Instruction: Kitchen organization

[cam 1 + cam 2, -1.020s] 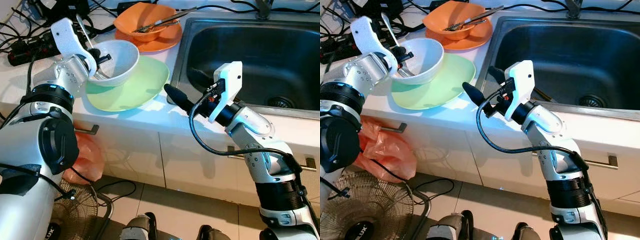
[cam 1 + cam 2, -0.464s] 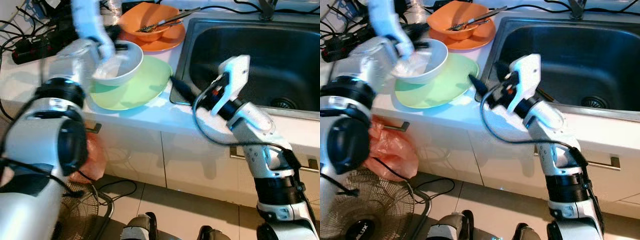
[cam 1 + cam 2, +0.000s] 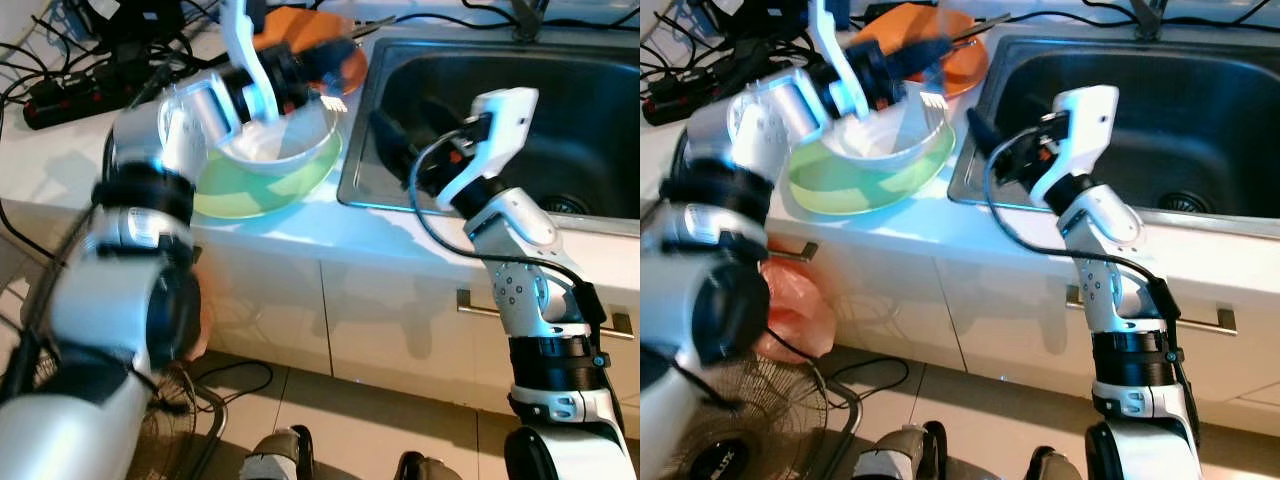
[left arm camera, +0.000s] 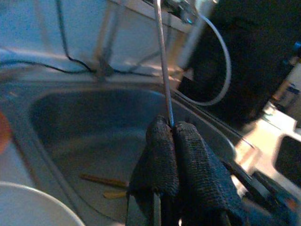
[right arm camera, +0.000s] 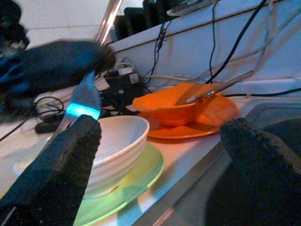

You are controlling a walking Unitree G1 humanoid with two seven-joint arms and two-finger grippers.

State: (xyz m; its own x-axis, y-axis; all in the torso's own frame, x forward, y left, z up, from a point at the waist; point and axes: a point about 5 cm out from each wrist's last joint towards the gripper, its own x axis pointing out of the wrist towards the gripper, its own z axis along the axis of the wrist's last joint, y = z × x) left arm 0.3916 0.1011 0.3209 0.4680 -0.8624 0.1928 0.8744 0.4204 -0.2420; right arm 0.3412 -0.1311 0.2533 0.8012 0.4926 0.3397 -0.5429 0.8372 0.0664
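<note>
- Left gripper (image 3: 290,75) hangs blurred over the white ceramic bowl (image 3: 285,140), which sits on the pale green round plate (image 3: 260,180) on the white counter (image 3: 300,225) just left of the stainless steel sink (image 3: 520,110); its fingers pinch a silver fork (image 3: 930,100), tines down over the bowl's far rim, apparently lifted for transfer to the basin.
- Right gripper (image 3: 385,125), seen from the head cameras, is poised at the sink's left edge beside the bowl.
- Left wrist camera: the two black fingertips (image 4: 162,155) press together on a thin metal handle (image 4: 162,70), with the basin beyond and what look like wooden chopsticks (image 4: 106,181) on its floor.
- Right wrist camera: its black fingers (image 5: 56,174) stand wide apart and empty, framing the bowl, likely ready to take it; behind sits an orange bowl (image 5: 176,110) on an orange plate (image 5: 211,125), cutlery resting inside.
</note>
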